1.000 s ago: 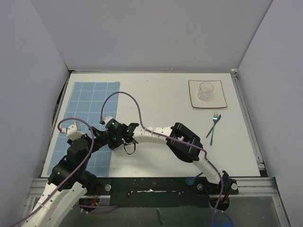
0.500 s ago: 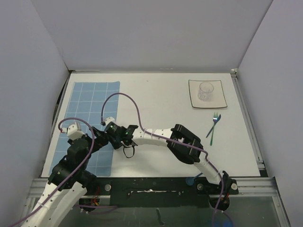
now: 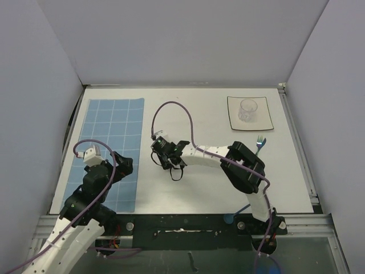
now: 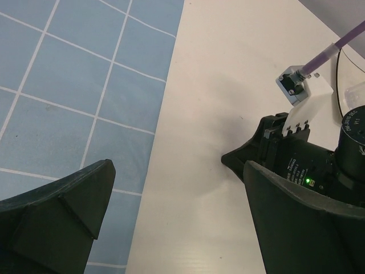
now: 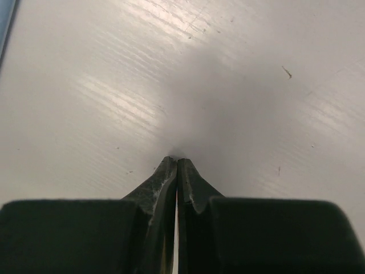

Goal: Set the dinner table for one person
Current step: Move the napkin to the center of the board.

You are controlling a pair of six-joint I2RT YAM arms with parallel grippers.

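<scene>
Your right gripper point(image 3: 165, 155) is clenched on nothing: its fingertips are pressed together just above bare tabletop, a short way off the placemat's point(image 3: 111, 131) right edge. Your left gripper point(image 3: 121, 165) is spread wide and empty, hanging over the placemat's near right part.

The dinner table point(image 3: 194, 114) lies under everything. The placemat sits along its left side, with its long axis running from the near edge toward the far wall.

What matters for the next move is that every piece left to set lies well apart from the placemat, on its right. The square plate point(image 3: 263, 117) with the glass point(image 3: 248, 109) standing on it is out beyond the placemat's far right corner. The fork point(image 3: 260, 141) lies on the tabletop on the same side, nearer you than the plate, with its handle slanting toward you.

Your right arm is the closer one to all three, so I judge the fetching falls to it. It would have to swing away from the placemat and open first.
</scene>
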